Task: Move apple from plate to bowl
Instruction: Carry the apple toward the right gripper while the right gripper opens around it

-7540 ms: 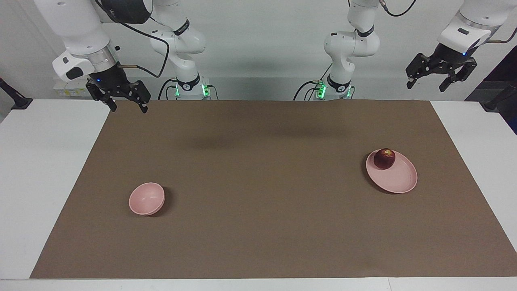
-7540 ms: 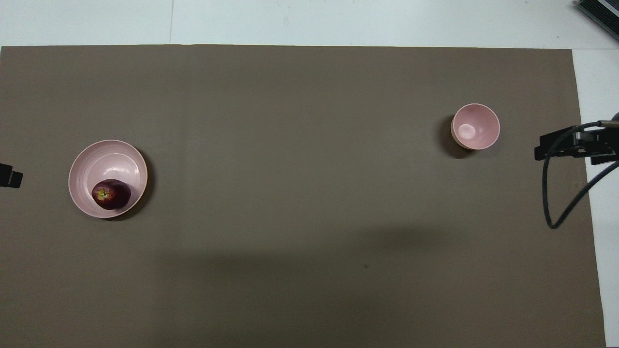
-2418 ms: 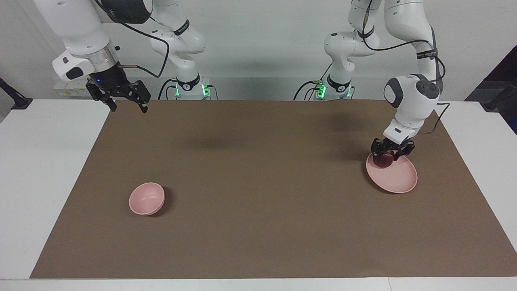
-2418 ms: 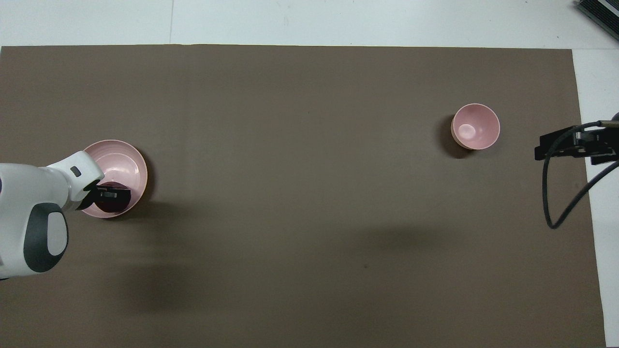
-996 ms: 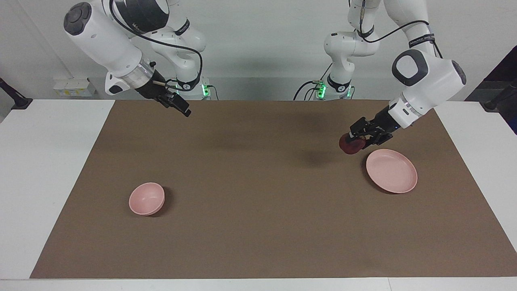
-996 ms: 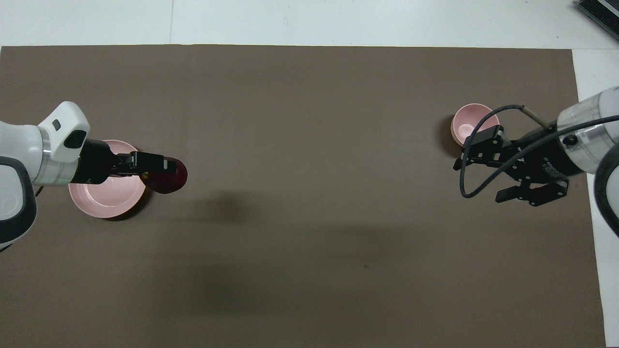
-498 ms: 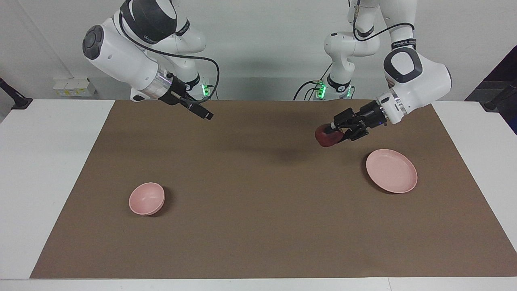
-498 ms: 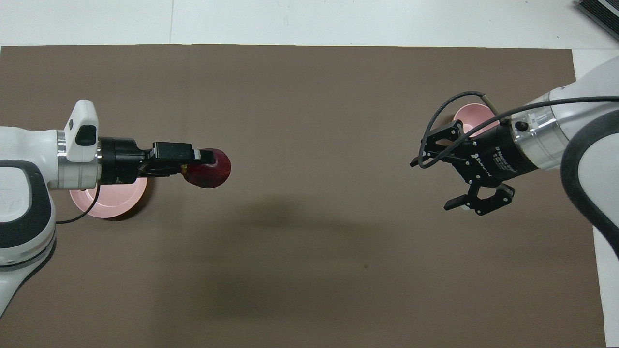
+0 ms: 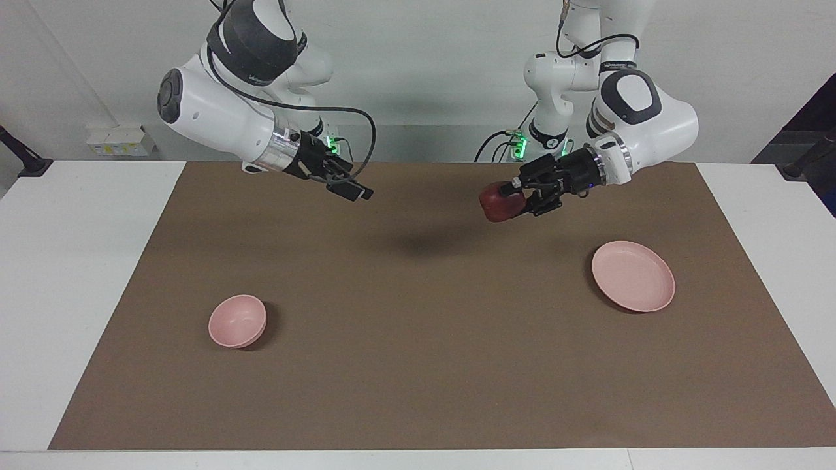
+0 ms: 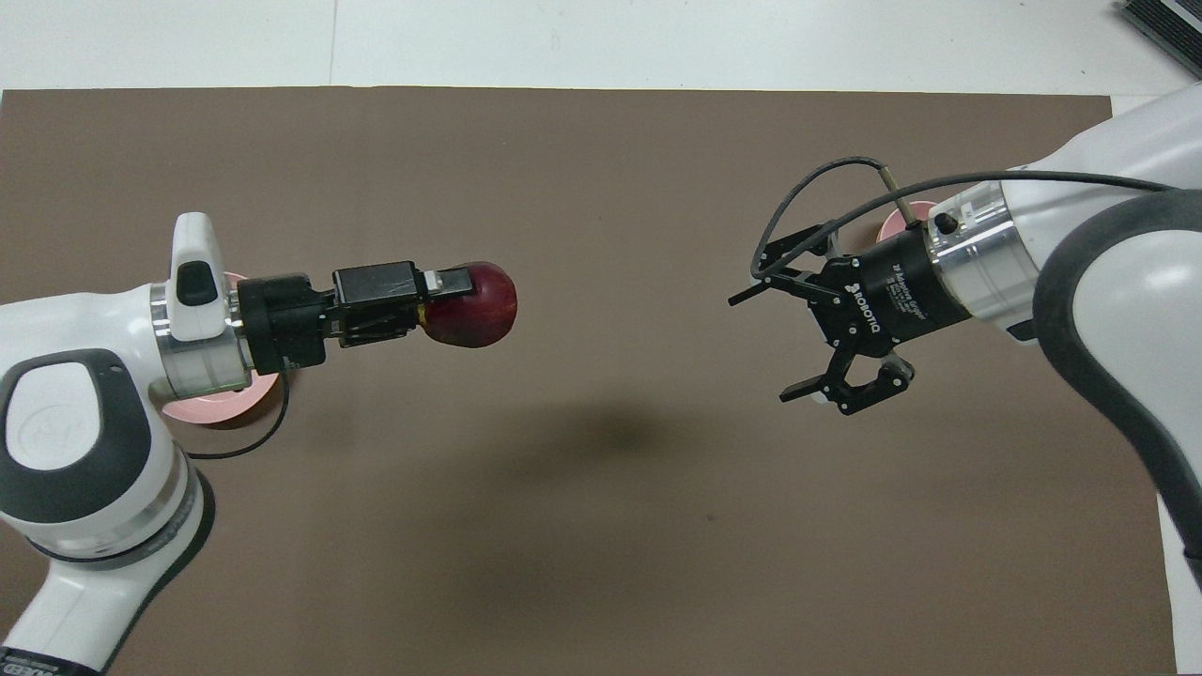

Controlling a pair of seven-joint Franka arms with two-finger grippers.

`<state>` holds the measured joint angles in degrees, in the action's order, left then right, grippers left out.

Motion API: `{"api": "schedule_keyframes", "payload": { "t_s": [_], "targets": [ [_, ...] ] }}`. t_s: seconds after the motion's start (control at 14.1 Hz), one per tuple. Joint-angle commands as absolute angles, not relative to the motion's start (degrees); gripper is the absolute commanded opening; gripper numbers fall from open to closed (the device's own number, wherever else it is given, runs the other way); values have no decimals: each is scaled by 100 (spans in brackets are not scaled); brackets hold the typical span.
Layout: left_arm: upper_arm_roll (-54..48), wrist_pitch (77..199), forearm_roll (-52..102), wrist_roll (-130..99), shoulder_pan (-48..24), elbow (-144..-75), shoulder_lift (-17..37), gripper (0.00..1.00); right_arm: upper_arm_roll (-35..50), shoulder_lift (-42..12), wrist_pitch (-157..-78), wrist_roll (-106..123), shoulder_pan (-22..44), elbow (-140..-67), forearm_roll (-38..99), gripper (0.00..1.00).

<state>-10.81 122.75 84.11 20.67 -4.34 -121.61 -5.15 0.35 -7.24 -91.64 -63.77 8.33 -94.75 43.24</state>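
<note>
apple [image 9: 499, 205] seemingly airborne in left gripper [image 9: 511, 199]

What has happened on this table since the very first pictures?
The left gripper came down, closed its fingers on the small dark red apple and carried it off the flat pale pink plate over the brown mat toward the middle. The right gripper, open, swung in to meet it. Plate and small deep pink bowl stayed put.
</note>
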Motion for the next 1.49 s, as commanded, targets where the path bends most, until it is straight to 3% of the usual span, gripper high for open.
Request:
{"api": "schedule_keyframes", "payload": {
  "t_s": [0.0, 0.71, 1.42],
  "targets": [
    [-1545, 13006, 9296, 2407, -466, -12498, -852, 0, 44, -668, -9815, -6697, 1036, -9956, 4920, 100],
    [-2223, 13746, 9791, 2452, -554, -12604, -993, 0, 44, -721, -11204, -7197, 1415, -10520, 6380, 100],
    [-2338, 13825, 9782, 2417, -545, -12525, -861, 0, 44, -1064, -11629, -6953, 1810, -10485, 6943, 100]
  ]
}}
